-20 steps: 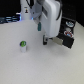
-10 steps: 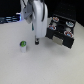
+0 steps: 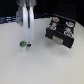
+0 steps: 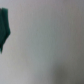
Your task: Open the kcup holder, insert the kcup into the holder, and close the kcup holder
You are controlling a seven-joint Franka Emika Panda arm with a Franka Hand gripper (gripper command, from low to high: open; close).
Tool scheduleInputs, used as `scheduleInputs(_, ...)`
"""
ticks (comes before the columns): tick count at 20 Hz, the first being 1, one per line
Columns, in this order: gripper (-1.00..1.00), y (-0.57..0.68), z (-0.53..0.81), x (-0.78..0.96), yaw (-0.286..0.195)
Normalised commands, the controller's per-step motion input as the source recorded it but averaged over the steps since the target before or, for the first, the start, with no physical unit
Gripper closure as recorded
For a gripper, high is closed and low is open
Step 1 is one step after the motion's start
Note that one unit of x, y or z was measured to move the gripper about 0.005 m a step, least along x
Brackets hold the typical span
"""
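Kcup sitting on the pale surface, just beside the end effector; kcup holder off toward the exterior view's right. Wrist view only catches a blurry dark-green shape. Can't tell the end effector's spread.

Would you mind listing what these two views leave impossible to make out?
- Gripper, exterior view: too blurred to tell whether its jaws are open or shut, or whether it touches the kcup.
- Kcup holder, exterior view: drawer slot contents too small to identify.
- Wrist view: only a blurred dark gripper finger at one edge; no kcup shows.
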Motion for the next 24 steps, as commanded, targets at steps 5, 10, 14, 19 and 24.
scheduleInputs(5, -1.0, -0.5, -0.46, -0.36, -0.241)
scheduleInputs(10, -1.0, -0.26, -0.44, -0.3, -0.183)
scheduleInputs(14, -1.0, -0.01, -0.29, -0.2, -0.14)
scheduleInputs(19, -1.0, 0.05, -0.14, -0.07, -0.136)
scheduleInputs(24, -1.0, -0.01, -0.16, -0.04, -0.148)
